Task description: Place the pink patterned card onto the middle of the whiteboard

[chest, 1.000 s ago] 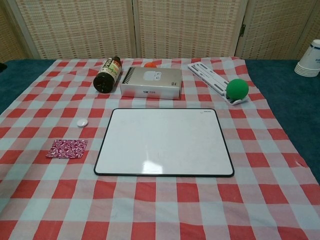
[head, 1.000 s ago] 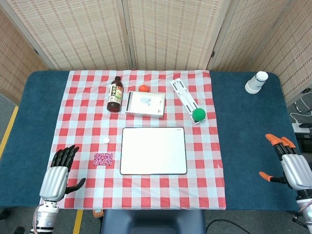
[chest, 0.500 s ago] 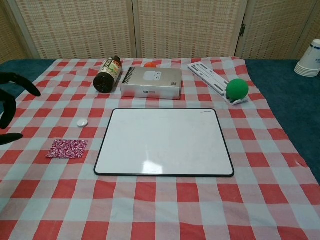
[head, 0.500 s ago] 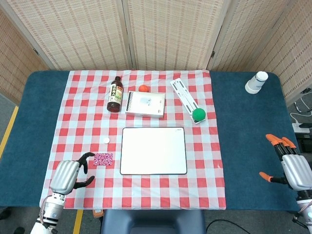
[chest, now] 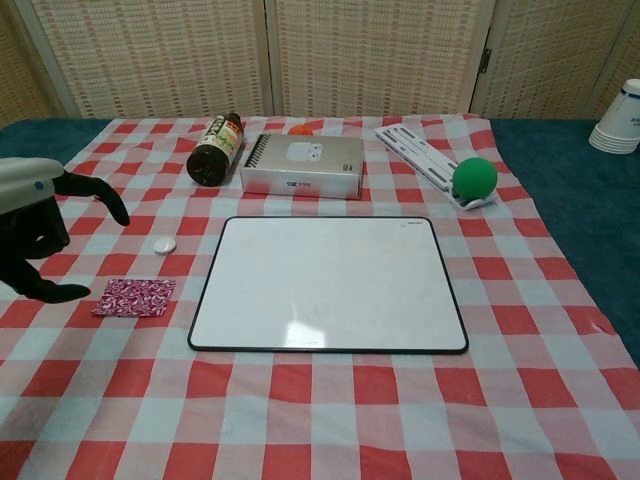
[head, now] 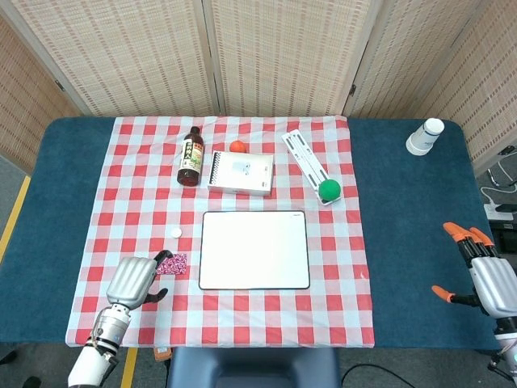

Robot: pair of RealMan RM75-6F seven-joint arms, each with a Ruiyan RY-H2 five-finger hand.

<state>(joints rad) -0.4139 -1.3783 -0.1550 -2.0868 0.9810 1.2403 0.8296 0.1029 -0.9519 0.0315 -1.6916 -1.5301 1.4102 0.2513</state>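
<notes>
1. The small pink patterned card (chest: 134, 297) lies flat on the red-and-white checked tablecloth (head: 339, 242), near the cloth's left edge and just beside the left edge of the whiteboard, not on it.
2. The white rectangular whiteboard with a black rim (head: 254, 250) lies flat in the middle of the cloth, its surface bare.
3. The left hand (head: 134, 281), silver-backed with black fingers, hovers at the card's left side; its fingers are curved and apart, the thumb low beside the card, holding nothing.
4. The right hand (head: 483, 273), silver with orange fingertips, sits at the right edge of the blue table (head: 404, 210), fingers spread and empty.
5. Along the cloth's far edge lie a dark brown bottle (head: 191, 157), a grey spiral-bound box (head: 240, 173) and a green ball (head: 329, 190).
</notes>
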